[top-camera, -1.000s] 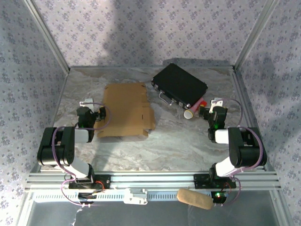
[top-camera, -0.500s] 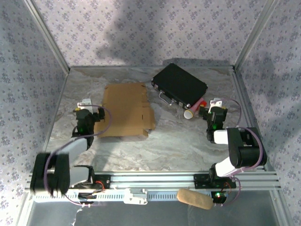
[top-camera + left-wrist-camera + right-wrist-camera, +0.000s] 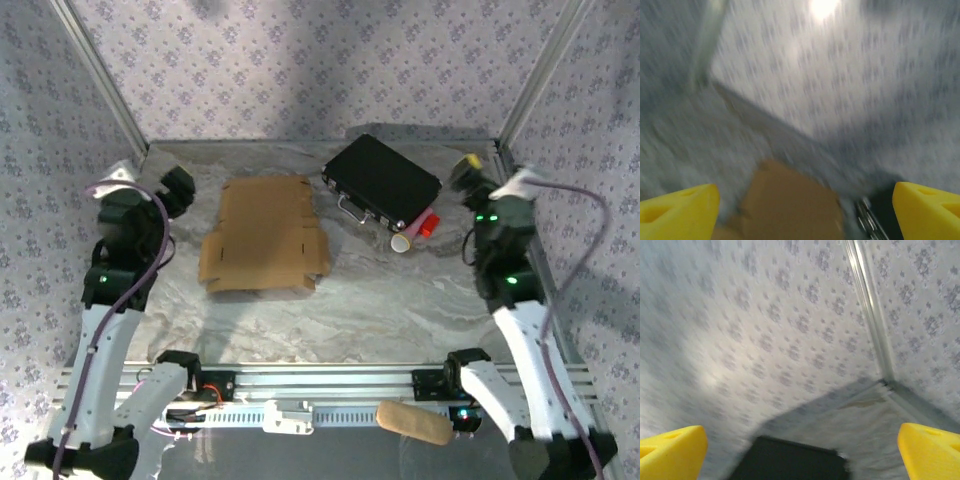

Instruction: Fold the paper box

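Yellow fingertips (image 3: 680, 210) of the left gripper (image 3: 800, 215) stand wide apart in the left wrist view, empty, with the blurred paper box (image 3: 790, 200) lying below between them. In the right wrist view the right gripper (image 3: 800, 450) is likewise spread and empty over the black case (image 3: 790, 462). From above, the box lies flat, left of centre on the table (image 3: 400, 300), the case apart to its far right. It looks light, thin and prone to sliding; a flap's free edge seems the best hold, the other gripper pinning the middle panel.
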`<action>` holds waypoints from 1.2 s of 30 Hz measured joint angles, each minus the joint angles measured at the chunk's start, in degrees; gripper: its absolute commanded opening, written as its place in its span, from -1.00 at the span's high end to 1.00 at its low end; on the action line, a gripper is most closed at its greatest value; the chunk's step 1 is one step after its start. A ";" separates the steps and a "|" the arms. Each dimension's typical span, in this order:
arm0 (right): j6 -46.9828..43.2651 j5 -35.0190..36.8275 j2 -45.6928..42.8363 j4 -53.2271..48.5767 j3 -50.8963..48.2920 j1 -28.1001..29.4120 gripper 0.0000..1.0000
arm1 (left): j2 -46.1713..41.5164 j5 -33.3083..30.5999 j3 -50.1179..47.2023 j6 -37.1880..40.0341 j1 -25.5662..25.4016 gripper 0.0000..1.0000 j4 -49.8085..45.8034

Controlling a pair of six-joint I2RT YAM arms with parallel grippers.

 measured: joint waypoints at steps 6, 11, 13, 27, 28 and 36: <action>7.41 -8.07 -2.89 -21.24 0.72 12.24 -0.99 | -5.99 5.40 -21.27 -18.08 -12.98 -0.17 -4.83; 8.74 1.84 -7.08 -35.28 -4.20 38.18 -0.98 | -9.60 5.38 -34.25 -30.49 -18.32 -0.28 -2.23; 10.21 4.00 -6.80 -36.39 -4.17 41.70 -0.92 | -8.44 5.53 -37.22 -34.16 -18.49 -0.30 2.14; 24.41 1.60 -2.21 -14.08 -21.05 52.06 -0.58 | 1.18 2.99 -47.32 -51.95 -20.44 -0.08 28.13; 25.29 1.46 -1.84 -12.44 -21.59 52.09 -0.57 | 1.68 2.64 -47.89 -52.57 -20.44 -0.05 29.55; 28.87 1.07 0.63 -7.67 -22.58 52.35 -0.52 | 4.92 1.51 -49.92 -55.58 -20.44 0.02 33.00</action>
